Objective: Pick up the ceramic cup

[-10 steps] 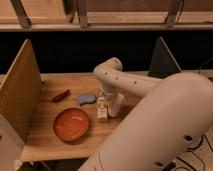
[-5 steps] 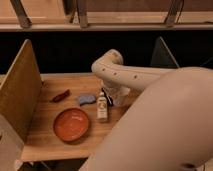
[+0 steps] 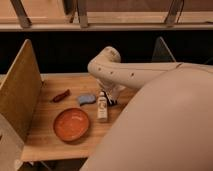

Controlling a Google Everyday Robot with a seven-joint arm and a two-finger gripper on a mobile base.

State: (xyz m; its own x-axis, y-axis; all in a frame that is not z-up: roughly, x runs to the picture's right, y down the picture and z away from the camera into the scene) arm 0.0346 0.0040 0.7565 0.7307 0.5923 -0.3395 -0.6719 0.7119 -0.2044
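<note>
A lab or office test station: a small wooden table fenced by upright board dividers at left and far right, metal railing beyond; the gripper hangs over the table's middle

The claw hangs high over the table, near its middle. Just left of the claw and slightly nearer the camera stands a bottle. Farther left lies a cloth, then a small stick-like object. A wide dish sits left of the claw, nearer the camera.
</note>
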